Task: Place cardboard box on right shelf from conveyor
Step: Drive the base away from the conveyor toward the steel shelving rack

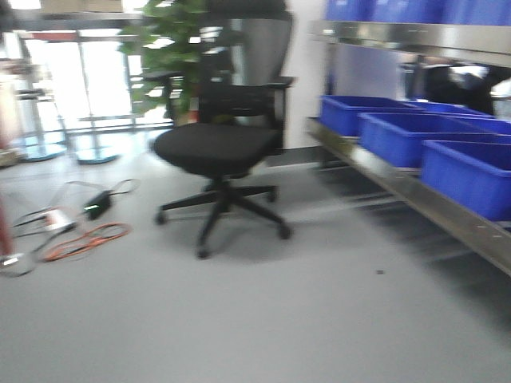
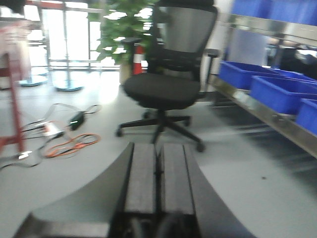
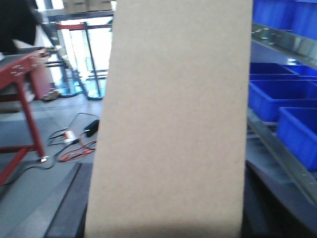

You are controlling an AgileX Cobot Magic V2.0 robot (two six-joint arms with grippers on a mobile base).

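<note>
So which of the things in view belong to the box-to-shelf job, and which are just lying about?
Job:
cardboard box
steel shelf
(conveyor not in view)

Lying about:
office chair
blue bins
floor cables
potted plant
red-legged table

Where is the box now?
The box fills the middle of the right wrist view, upright, with blue bins on the shelf to its right and the red table to its left.

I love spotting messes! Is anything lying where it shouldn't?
Yes: a loose tangle of orange and black cables sprawls on the smooth grey floor, left of the black mesh office chair. Someone could trip.
</note>
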